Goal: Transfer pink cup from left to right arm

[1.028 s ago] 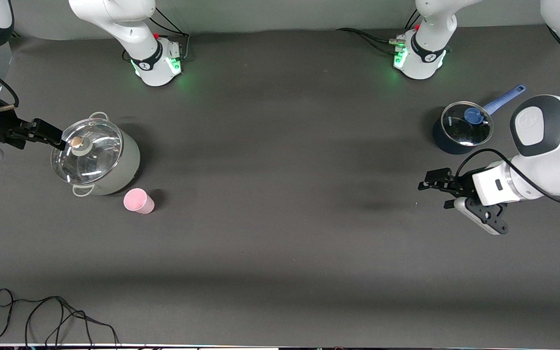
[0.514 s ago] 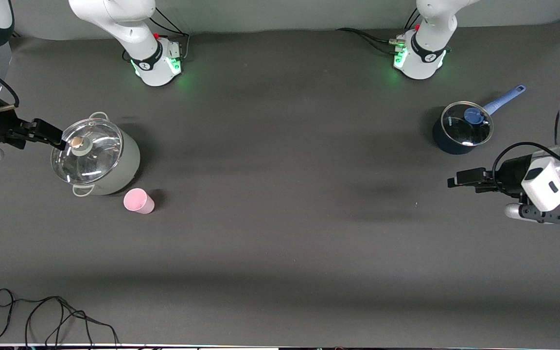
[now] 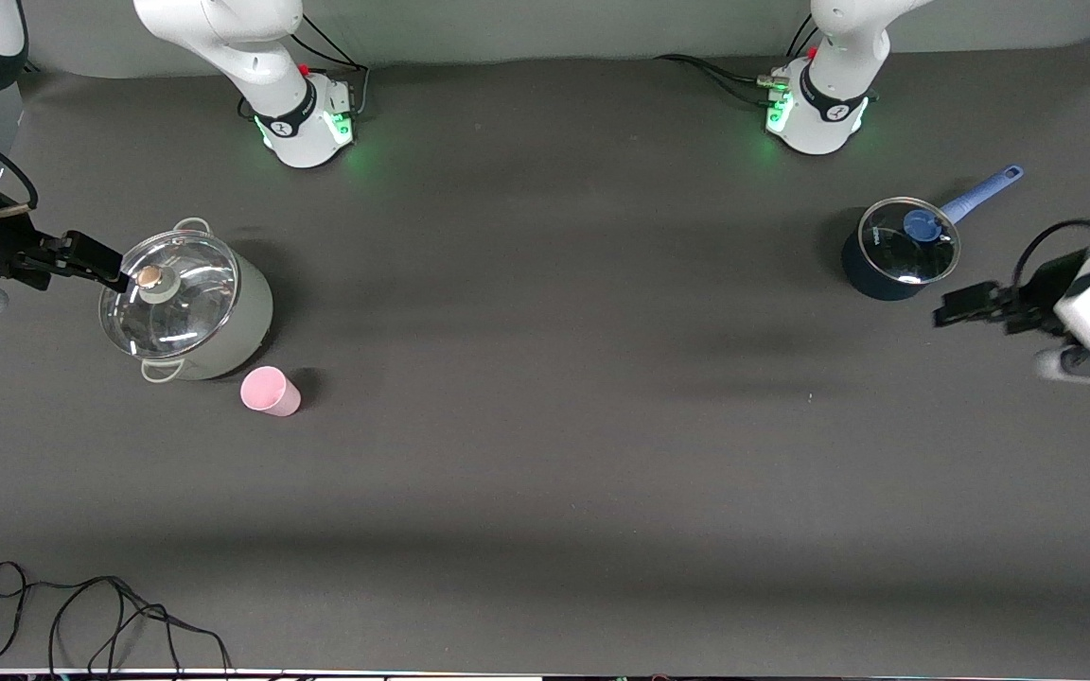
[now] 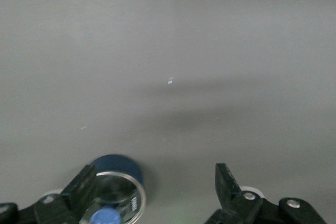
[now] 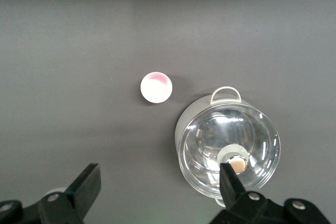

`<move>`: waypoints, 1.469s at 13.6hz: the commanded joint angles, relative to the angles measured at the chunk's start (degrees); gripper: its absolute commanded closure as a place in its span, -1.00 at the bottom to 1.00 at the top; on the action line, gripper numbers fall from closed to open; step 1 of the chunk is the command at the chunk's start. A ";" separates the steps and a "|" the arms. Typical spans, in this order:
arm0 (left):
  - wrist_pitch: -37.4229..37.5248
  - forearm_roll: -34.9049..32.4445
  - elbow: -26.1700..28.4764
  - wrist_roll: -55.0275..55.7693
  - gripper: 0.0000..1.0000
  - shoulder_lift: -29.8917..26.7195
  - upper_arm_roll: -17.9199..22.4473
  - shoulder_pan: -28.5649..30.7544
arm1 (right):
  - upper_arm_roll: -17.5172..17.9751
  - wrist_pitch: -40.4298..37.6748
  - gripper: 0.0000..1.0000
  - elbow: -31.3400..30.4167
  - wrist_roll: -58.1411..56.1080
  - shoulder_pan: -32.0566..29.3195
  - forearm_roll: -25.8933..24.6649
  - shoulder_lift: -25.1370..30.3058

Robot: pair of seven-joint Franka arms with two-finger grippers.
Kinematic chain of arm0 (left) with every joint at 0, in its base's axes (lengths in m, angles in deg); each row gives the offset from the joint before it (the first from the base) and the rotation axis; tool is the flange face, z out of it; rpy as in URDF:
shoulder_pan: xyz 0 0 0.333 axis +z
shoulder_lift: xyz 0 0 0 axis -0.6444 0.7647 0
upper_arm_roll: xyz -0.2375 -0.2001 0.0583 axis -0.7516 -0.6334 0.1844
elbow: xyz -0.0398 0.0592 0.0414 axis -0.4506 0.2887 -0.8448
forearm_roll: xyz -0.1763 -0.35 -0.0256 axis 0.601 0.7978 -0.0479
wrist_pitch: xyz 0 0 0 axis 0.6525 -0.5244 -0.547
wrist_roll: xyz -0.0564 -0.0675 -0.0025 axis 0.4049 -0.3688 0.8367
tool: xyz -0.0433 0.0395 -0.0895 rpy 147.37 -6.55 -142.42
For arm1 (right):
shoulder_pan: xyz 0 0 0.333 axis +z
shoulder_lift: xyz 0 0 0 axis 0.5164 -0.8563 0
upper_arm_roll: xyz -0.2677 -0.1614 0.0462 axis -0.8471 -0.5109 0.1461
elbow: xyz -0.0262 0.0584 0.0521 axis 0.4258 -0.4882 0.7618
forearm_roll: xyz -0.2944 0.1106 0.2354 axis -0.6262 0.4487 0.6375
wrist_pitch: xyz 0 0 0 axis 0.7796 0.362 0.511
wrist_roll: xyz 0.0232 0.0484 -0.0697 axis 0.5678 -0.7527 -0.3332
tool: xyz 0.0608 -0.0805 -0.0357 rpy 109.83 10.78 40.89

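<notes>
The pink cup [image 3: 270, 391] stands on the dark table at the right arm's end, a little nearer the front camera than a grey pot [image 3: 187, 305] and apart from it. In the right wrist view the pink cup [image 5: 156, 87] shows from above. My right gripper [image 3: 96, 263] hangs open and empty over the rim of the pot's glass lid, its fingers [image 5: 89, 183] spread wide. My left gripper [image 3: 959, 312] is open and empty over the left arm's end of the table, beside a blue saucepan. It holds nothing, and my left gripper [image 4: 155, 184] looks onto the table and the blue saucepan.
The grey pot [image 5: 228, 145] has a glass lid with a round knob. A small blue saucepan [image 3: 900, 248] with a glass lid and blue handle sits at the left arm's end, and the blue saucepan [image 4: 118, 182] also shows in the left wrist view. A black cable [image 3: 81, 615] lies near the front edge.
The left arm has drawn back toward its own end of the table, away from the middle, with its gripper still open. The right arm, cup and pots have not moved.
</notes>
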 commanded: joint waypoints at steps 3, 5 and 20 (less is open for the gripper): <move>0.10 -1.68 4.67 1.09 -1.00 -6.94 10.60 -10.86 | -0.32 -0.07 -0.99 -0.23 0.57 0.44 0.53 0.51; 0.97 -1.68 4.49 1.09 -1.00 -7.03 19.05 -20.27 | -0.32 -0.07 -0.99 -0.23 0.57 0.44 0.53 0.51; 3.53 -6.16 3.35 -0.93 -1.00 -7.29 25.94 -29.45 | -0.32 -0.42 -0.99 -0.23 0.57 0.44 0.53 0.51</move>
